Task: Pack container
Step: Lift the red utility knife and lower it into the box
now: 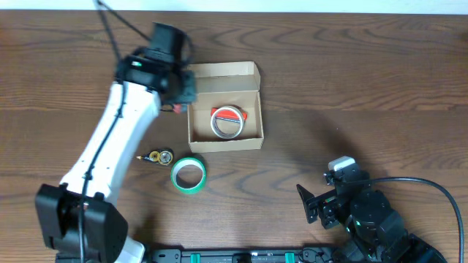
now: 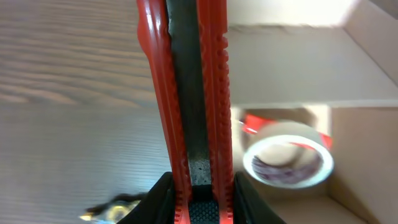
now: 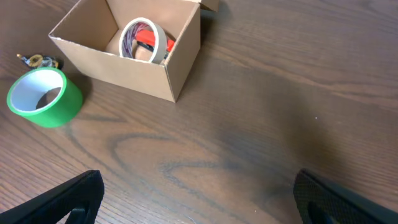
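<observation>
Only your left wrist view shows the left gripper (image 2: 200,205) pinching a red cutter (image 2: 214,74); overhead barely does. Right gripper (image 3: 199,205) stands spread. Box (image 1: 223,71) opens upward, long axis left-right.

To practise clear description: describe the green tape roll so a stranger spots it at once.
Find the open cardboard box in the middle of the table. Just outside its near left corner a tape roll lies flat. It alone is green; the white roll sits inside the box.

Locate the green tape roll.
In the overhead view, the green tape roll sits just below the lower-left corner of the container, beside a small gold object.
</observation>
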`<act>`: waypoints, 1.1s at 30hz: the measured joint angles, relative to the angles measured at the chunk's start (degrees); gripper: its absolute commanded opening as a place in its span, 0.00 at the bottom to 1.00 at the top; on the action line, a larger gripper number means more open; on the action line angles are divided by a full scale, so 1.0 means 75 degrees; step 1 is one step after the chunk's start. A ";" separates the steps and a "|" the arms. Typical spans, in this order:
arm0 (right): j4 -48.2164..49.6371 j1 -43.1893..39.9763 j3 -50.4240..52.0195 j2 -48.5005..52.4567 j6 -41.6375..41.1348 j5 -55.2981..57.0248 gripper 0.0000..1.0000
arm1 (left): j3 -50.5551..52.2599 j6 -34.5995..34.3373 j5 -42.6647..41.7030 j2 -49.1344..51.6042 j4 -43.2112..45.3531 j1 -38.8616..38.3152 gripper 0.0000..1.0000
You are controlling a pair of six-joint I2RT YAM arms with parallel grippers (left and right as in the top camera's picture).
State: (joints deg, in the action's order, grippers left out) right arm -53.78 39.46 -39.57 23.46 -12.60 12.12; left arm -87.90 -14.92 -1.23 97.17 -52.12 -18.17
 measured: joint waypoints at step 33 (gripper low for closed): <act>0.0000 0.0000 0.0000 0.0000 0.0000 -0.0003 0.99 | 0.0000 -0.8536 0.1378 0.1250 0.0615 -0.1955 0.20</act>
State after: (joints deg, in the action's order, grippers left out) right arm -53.78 39.46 -39.57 23.46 -12.60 12.10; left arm -87.90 -78.94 9.10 106.54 -47.51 -32.84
